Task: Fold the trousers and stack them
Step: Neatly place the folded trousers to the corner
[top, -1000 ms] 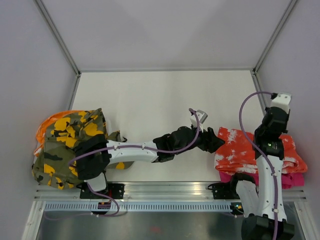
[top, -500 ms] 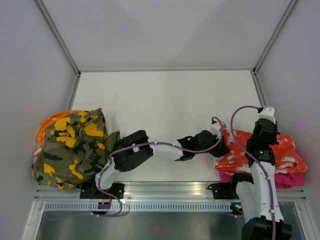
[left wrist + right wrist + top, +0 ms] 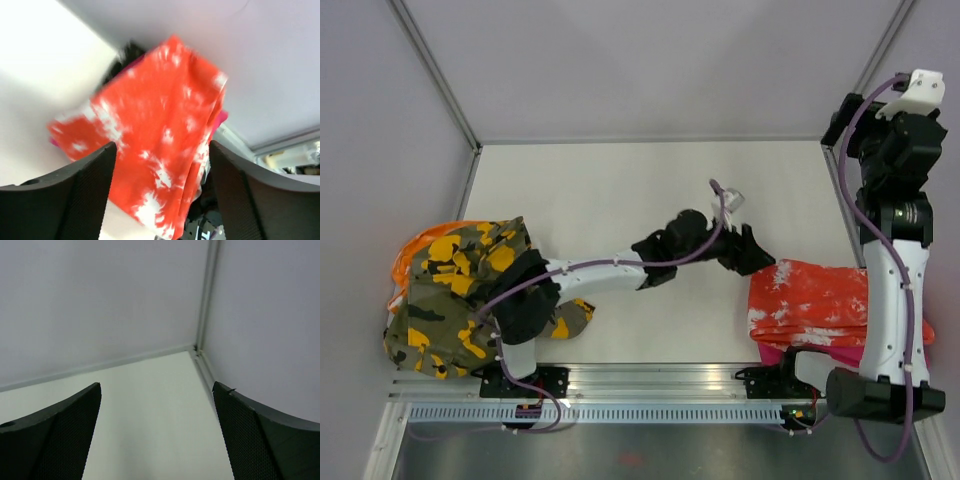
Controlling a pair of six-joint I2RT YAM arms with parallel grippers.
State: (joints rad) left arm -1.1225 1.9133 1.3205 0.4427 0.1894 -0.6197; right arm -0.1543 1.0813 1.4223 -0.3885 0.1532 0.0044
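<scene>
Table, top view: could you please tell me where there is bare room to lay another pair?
Bare: the far half of the table, back wall to left arm, and the near centre strip between the camouflage trousers and the orange-red trousers. Both near corners are crowded.

A white table [image 3: 620, 190] fills the middle of the scene, matte and flat. Pale grey walls close it in: a back wall [image 3: 650, 60] at the far side and a left wall [image 3: 370, 150]. Aluminium corner struts run up from the far corners, one on the left [image 3: 435, 75] and one on the right [image 3: 865, 70]. Along the near edge lies a metal rail [image 3: 650, 383], with a perforated strip [image 3: 620, 412] just nearer and a dull steel plate [image 3: 620, 455] nearest of all.
</scene>
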